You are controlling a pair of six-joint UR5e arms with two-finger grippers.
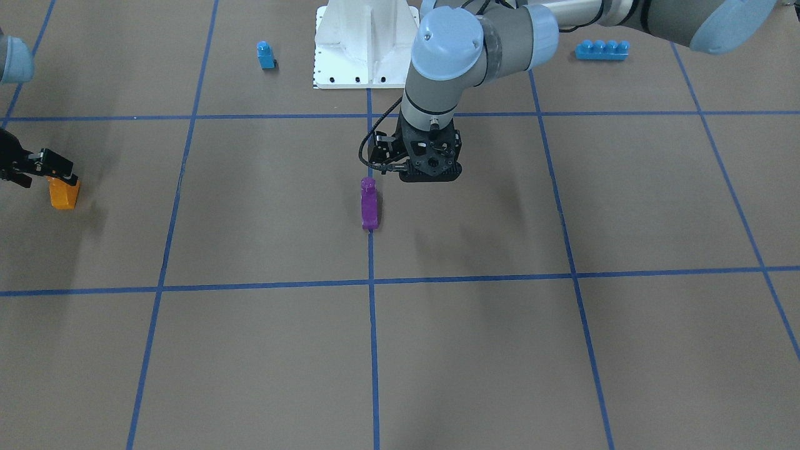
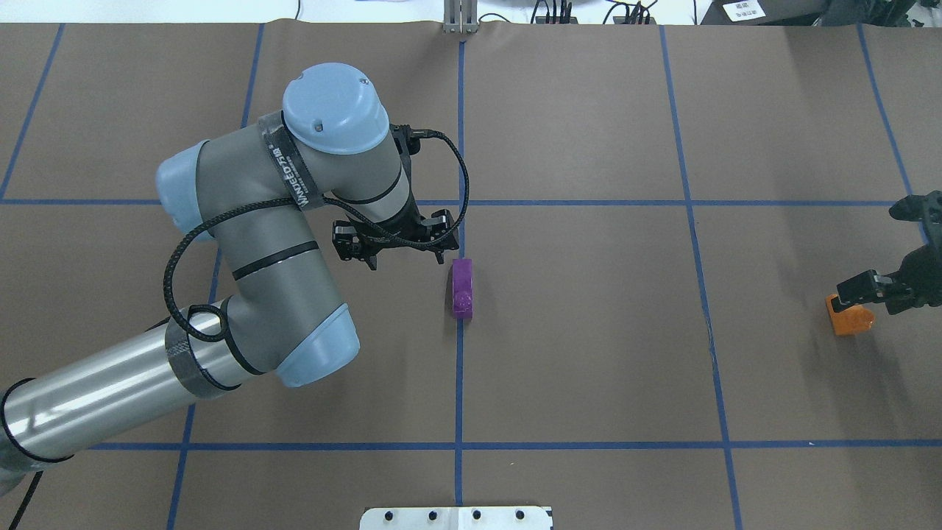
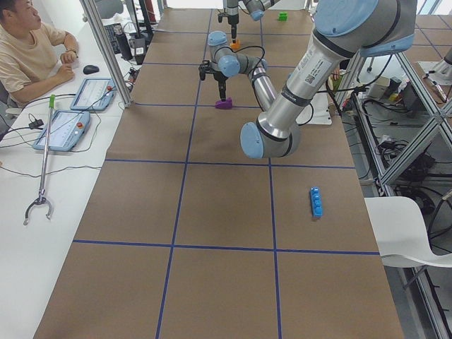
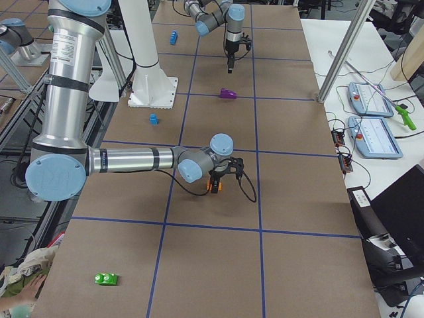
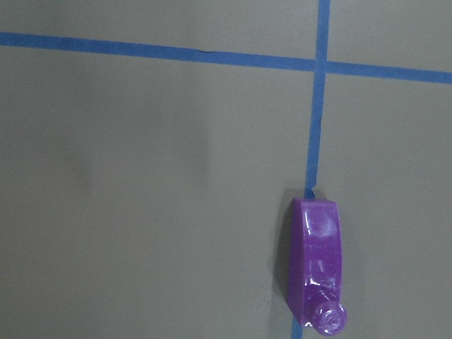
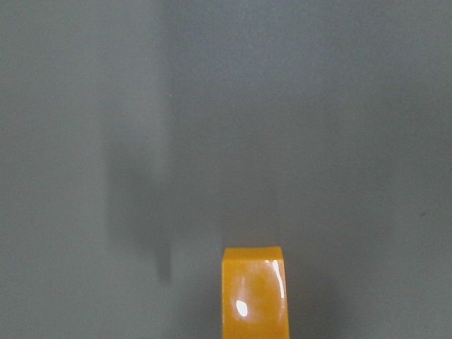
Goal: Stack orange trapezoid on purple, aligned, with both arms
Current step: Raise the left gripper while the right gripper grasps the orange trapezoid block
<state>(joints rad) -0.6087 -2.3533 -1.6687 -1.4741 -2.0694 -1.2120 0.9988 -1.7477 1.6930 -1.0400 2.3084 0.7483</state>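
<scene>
Your check, this moment: purple [image 1: 369, 204] lies on its side on centre tape line [image 1: 373, 350], stud end toward robot base. Pointing down, left gripper [image 1: 430, 167] hangs just beside purple on robot's left; fingers are spread wide. Well apart, toward robot's right on table [image 2: 589, 353], sits orange trapezoid [image 1: 64, 195]. Directly over it is right gripper [image 2: 862, 289], one finger overlapping block; open, not pinching.

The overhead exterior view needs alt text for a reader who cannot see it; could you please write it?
The left arm reaches in from the lower left, its left hand poised beside a purple block on the blue tape line at the centre of the brown table. At the right edge, the right hand is at an orange block.
</scene>
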